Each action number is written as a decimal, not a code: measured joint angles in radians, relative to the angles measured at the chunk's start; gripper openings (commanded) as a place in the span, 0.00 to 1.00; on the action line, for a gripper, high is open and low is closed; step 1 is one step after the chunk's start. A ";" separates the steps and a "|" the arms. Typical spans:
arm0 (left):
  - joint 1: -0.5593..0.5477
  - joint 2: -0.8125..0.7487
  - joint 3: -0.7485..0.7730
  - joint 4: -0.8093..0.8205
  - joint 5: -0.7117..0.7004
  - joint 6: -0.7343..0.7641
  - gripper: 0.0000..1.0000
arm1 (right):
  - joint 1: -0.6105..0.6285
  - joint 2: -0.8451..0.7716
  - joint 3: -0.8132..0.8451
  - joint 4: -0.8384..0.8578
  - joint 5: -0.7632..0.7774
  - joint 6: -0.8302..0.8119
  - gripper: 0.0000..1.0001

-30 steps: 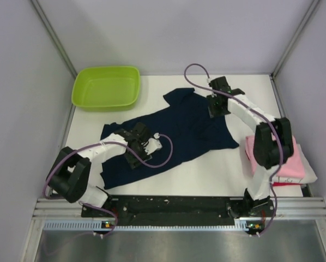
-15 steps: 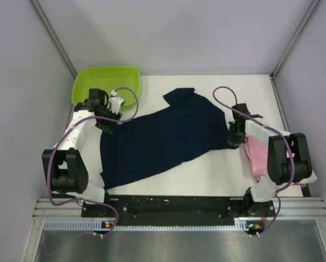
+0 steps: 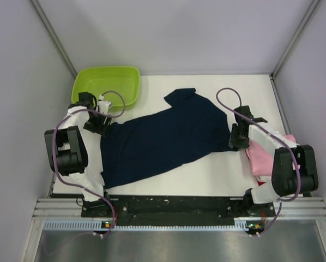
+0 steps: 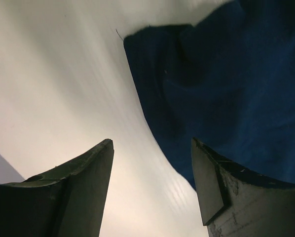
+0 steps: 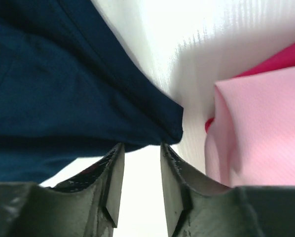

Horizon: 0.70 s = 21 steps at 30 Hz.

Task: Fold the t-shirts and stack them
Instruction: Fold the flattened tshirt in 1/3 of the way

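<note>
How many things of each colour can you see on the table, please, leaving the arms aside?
Navy blue: 1, the navy t-shirt, spread out
Pink: 1, the pink shirt, folded
White: 1, the white shirt, between the pink and the red
Red: 1, the red shirt, under the pink one
Lime green: 1, the tub
Total: 5 in view; the right arm covers part of the stack.

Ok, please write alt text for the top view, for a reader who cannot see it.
A navy shirt lies spread across a white table, with the left pincer at its left edge and the right pincer at its right edge. A green tub sits at the far left; a pink folded shirt lies at the right.
</note>
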 measured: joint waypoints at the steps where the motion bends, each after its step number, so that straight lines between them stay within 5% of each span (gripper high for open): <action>1: 0.000 0.011 0.001 0.017 0.003 -0.006 0.69 | 0.000 -0.027 0.000 -0.013 0.000 0.005 0.42; 4: 0.000 0.043 0.015 0.055 0.011 -0.027 0.69 | 0.000 -0.099 0.000 -0.023 0.008 0.018 0.51; 10: 0.000 0.096 0.021 0.099 0.064 -0.054 0.66 | 0.000 -0.088 0.000 -0.015 0.026 0.032 0.52; 13: 0.000 0.117 0.021 0.100 0.105 -0.055 0.45 | 0.000 -0.016 0.000 0.009 0.006 0.040 0.49; 17: 0.000 0.124 0.020 0.102 0.154 -0.064 0.00 | 0.000 0.046 0.000 0.032 -0.012 0.040 0.28; 21: 0.000 0.125 0.008 0.107 0.203 -0.063 0.00 | 0.000 0.047 0.000 0.039 -0.014 0.037 0.04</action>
